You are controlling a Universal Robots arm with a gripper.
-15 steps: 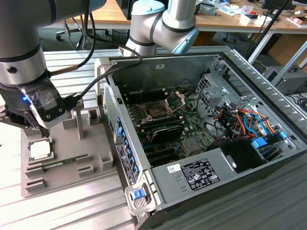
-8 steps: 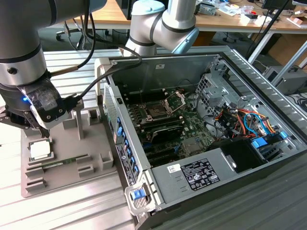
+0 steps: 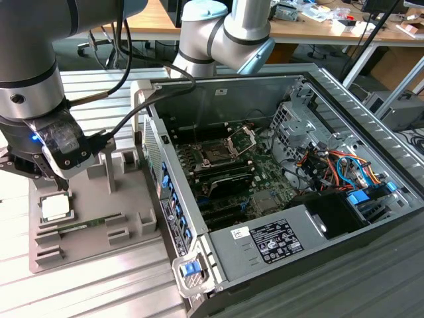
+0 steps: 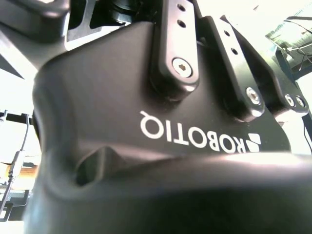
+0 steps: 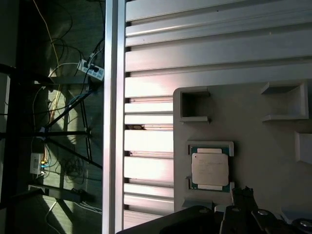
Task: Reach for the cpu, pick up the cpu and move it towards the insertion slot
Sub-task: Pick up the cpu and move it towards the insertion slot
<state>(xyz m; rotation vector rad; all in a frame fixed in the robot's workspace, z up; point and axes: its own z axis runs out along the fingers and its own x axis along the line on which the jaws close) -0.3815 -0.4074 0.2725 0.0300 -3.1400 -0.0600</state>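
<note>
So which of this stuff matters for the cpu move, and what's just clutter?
Job: cpu, sitting in its grey tray; insertion slot.
Lying about: orange and blue cables, power strip, desk clutter.

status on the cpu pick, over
gripper close above cpu, not holding it. cpu flat in tray pocket. case wall between tray and slot.

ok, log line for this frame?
phase: reach | pincer: over grey tray, near cpu | cpu: flat in tray recess, not lifted | insertion slot: on board in open case
</note>
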